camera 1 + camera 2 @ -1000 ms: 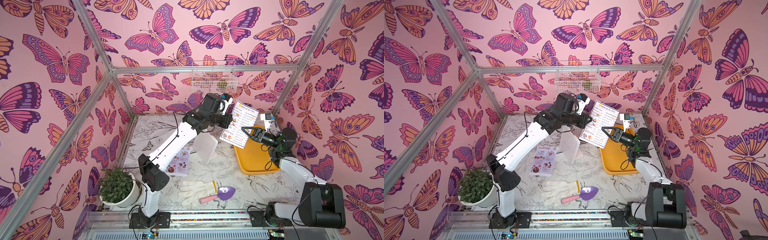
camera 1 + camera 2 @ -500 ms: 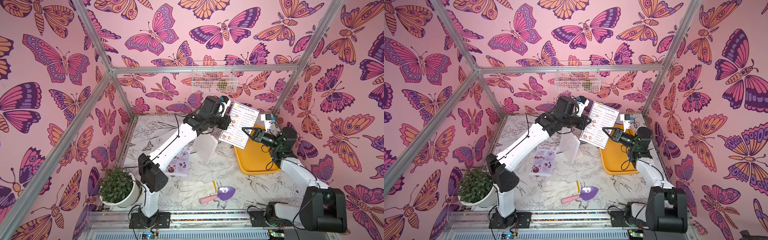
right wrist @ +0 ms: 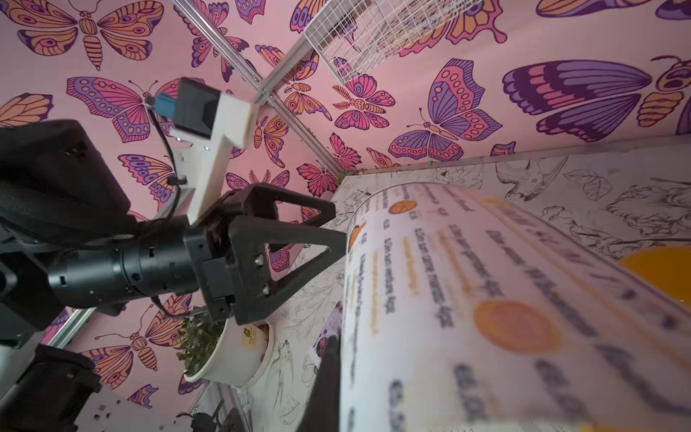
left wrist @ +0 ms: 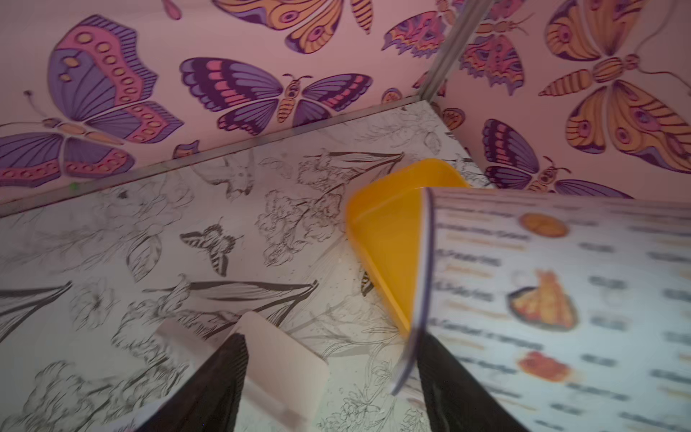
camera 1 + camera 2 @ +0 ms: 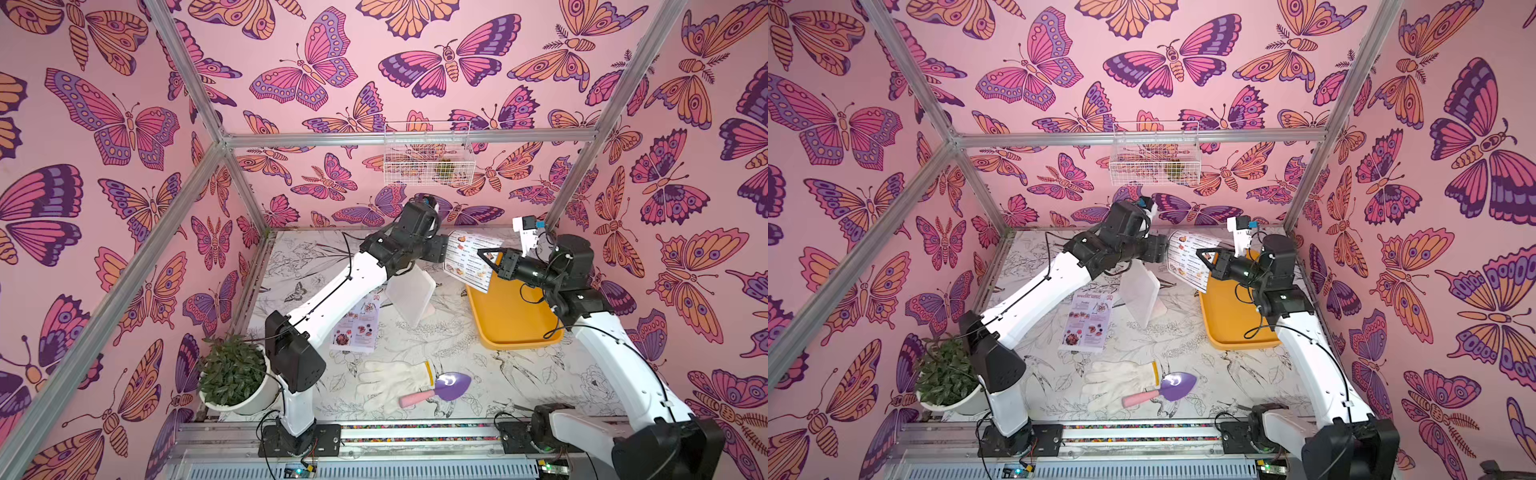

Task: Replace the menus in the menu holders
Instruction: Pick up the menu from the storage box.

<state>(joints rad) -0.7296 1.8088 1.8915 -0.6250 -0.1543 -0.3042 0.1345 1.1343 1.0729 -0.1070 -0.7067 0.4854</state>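
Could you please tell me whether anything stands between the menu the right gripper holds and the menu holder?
Yes. The open left gripper hangs at the edge of the Dim Sum Inn menu, over the menu holder.

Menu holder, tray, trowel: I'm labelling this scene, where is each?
Menu holder (image 5: 411,298), in a top view, front panel.
Yellow tray (image 5: 509,324), in a top view, bare floor.
Trowel (image 5: 453,381), in a top view, purple blade.

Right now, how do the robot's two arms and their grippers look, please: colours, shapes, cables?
Both arms, left arm and right arm, have white link shells and black joint housings. Thin black cables run outside along them. The left gripper and right gripper are black, with open triangular fingers. Each wrist carries a white bracket with a black camera and blue plug.
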